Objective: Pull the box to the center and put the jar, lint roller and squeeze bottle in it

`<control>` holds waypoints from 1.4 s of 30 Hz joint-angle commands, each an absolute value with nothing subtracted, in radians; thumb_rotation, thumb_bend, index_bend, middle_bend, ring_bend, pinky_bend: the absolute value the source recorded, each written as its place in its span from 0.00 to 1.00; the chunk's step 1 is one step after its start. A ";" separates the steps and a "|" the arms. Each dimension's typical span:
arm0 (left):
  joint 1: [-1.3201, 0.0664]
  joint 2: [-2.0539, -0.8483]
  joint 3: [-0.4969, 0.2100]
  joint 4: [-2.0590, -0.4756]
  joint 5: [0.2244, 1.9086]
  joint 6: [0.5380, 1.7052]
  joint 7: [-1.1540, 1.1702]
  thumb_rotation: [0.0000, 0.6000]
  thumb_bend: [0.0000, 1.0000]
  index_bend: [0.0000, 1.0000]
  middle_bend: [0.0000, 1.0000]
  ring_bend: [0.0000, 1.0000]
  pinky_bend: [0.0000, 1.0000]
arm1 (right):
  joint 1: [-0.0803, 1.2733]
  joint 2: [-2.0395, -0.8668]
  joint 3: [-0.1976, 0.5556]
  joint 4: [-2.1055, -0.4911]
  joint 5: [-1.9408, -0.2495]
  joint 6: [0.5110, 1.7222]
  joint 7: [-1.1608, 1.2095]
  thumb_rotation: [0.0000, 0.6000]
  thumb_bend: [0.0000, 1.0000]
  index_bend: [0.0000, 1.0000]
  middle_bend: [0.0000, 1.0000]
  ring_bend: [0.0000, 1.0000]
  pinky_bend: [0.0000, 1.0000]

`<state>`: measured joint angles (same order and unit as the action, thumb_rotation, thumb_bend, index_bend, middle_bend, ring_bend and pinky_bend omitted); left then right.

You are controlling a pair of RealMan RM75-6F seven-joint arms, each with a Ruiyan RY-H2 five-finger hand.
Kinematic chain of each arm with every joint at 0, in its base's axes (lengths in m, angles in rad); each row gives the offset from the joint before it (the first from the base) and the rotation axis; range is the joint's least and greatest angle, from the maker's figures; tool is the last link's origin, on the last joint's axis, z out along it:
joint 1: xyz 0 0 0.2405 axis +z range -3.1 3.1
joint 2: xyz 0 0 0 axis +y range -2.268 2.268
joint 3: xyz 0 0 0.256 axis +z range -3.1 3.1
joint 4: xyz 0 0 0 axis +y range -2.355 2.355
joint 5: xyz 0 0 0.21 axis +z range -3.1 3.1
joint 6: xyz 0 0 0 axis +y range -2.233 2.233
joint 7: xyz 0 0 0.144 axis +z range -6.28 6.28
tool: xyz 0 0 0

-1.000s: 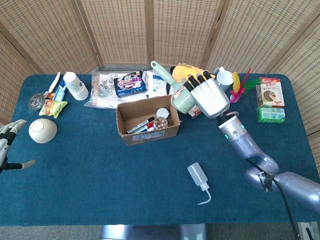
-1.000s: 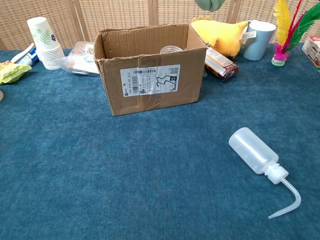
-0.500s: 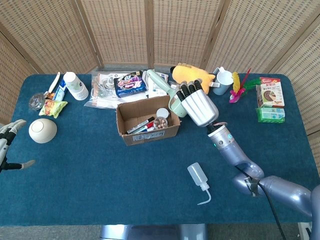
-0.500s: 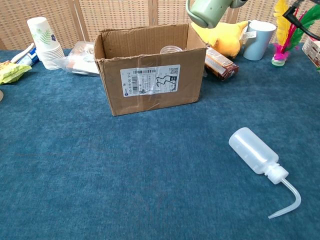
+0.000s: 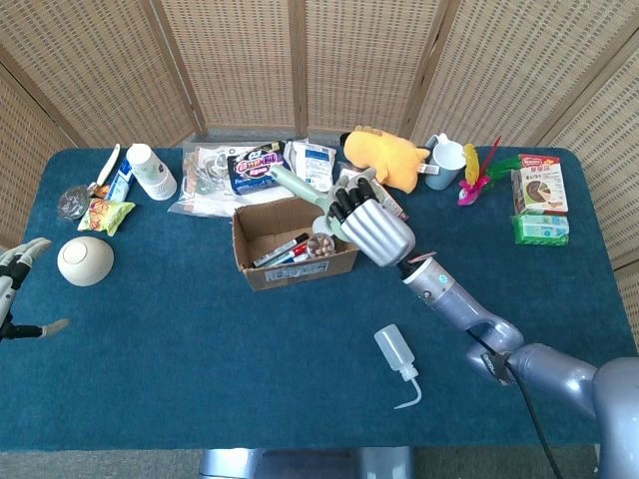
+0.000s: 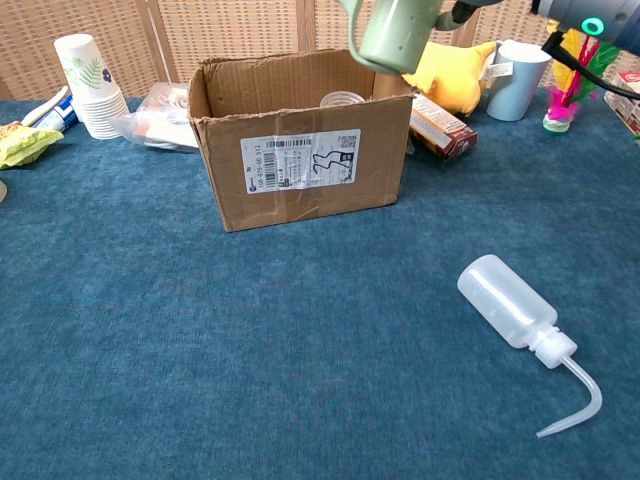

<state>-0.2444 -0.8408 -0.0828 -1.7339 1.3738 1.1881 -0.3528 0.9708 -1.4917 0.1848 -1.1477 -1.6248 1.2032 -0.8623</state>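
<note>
The open cardboard box stands mid-table with markers and the jar inside. My right hand grips the pale green lint roller and holds it over the box's right end, its handle pointing up-left. The translucent squeeze bottle lies on its side on the blue cloth in front of the box. My left hand hovers at the far left table edge, fingers apart, holding nothing.
Behind the box lie plastic packets, a yellow plush toy, a cup and feathers. Paper cups, snack bags and a white dome sit left. Boxes stand at the right edge.
My right hand has swung left and down with the lint roller, from beside the plush toy to over the box's right end. The left hand has stayed put.
</note>
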 commanded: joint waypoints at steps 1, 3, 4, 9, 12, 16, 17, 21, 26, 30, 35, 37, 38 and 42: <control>-0.244 -0.841 -0.083 -1.734 1.373 1.188 -0.352 1.00 0.05 0.00 0.00 0.00 0.08 | 0.991 -1.517 0.168 -1.093 -1.672 1.227 -0.837 1.00 0.18 0.47 0.45 0.36 0.40; -0.244 -0.841 -0.083 -1.733 1.373 1.188 -0.354 1.00 0.05 0.00 0.00 0.00 0.08 | 1.000 -1.524 0.160 -1.063 -1.697 1.237 -0.823 1.00 0.18 0.46 0.45 0.36 0.40; -0.245 -0.841 -0.083 -1.732 1.373 1.188 -0.355 1.00 0.05 0.00 0.00 0.00 0.08 | 1.003 -1.530 0.157 -1.045 -1.709 1.243 -0.813 1.00 0.18 0.46 0.45 0.35 0.40; -0.246 -0.841 -0.083 -1.727 1.370 1.183 -0.362 1.00 0.05 0.00 0.00 0.00 0.08 | 1.016 -1.560 0.137 -0.955 -1.759 1.279 -0.765 1.00 0.18 0.46 0.45 0.33 0.38; -0.248 -0.842 -0.083 -1.726 1.373 1.179 -0.364 1.00 0.05 0.00 0.00 0.00 0.08 | 1.026 -1.572 0.116 -0.897 -1.797 1.293 -0.753 1.00 0.19 0.46 0.45 0.32 0.37; -0.251 -0.842 -0.082 -1.728 1.375 1.176 -0.364 1.00 0.05 0.00 0.00 0.00 0.08 | 1.037 -1.591 0.097 -0.834 -1.830 1.309 -0.739 1.00 0.20 0.46 0.45 0.31 0.35; -0.251 -0.842 -0.082 -1.728 1.375 1.175 -0.363 1.00 0.05 0.00 0.00 0.00 0.08 | 1.041 -1.597 0.093 -0.819 -1.838 1.313 -0.741 1.00 0.20 0.46 0.45 0.31 0.35; -0.253 -0.843 -0.082 -1.728 1.372 1.172 -0.363 1.00 0.05 0.00 0.00 0.00 0.08 | 1.049 -1.617 0.084 -0.783 -1.855 1.325 -0.746 1.00 0.21 0.45 0.45 0.30 0.33; -0.253 -0.843 -0.083 -1.725 1.368 1.172 -0.365 1.00 0.05 0.00 0.00 0.00 0.08 | 1.053 -1.635 0.073 -0.749 -1.868 1.331 -0.768 1.00 0.21 0.29 0.36 0.23 0.29; -0.253 -0.843 -0.083 -1.724 1.369 1.171 -0.367 1.00 0.05 0.00 0.00 0.00 0.08 | 1.050 -1.639 0.075 -0.743 -1.863 1.335 -0.780 1.00 0.19 0.05 0.20 0.15 0.25; -0.253 -0.843 -0.081 -1.724 1.372 1.171 -0.368 1.00 0.05 0.00 0.00 0.00 0.08 | 1.047 -1.625 0.081 -0.765 -1.855 1.341 -0.783 1.00 0.15 0.00 0.04 0.04 0.19; -0.253 -0.842 -0.081 -1.726 1.373 1.171 -0.366 1.00 0.05 0.00 0.00 0.00 0.08 | 1.047 -1.615 0.079 -0.780 -1.857 1.342 -0.785 1.00 0.14 0.00 0.01 0.01 0.17; -0.253 -0.842 -0.081 -1.727 1.374 1.172 -0.365 1.00 0.05 0.00 0.00 0.00 0.08 | 1.047 -1.611 0.078 -0.785 -1.860 1.345 -0.787 1.00 0.13 0.00 0.00 0.00 0.17; -0.252 -0.842 -0.080 -1.729 1.376 1.174 -0.363 1.00 0.05 0.00 0.00 0.00 0.08 | 1.043 -1.599 0.083 -0.807 -1.857 1.356 -0.794 1.00 0.13 0.00 0.00 0.00 0.14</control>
<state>-0.2522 -0.8419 -0.0797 -1.7286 1.3758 1.1740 -0.3626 1.0443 -1.6029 0.0806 -0.8012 -1.8583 1.3518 -0.7924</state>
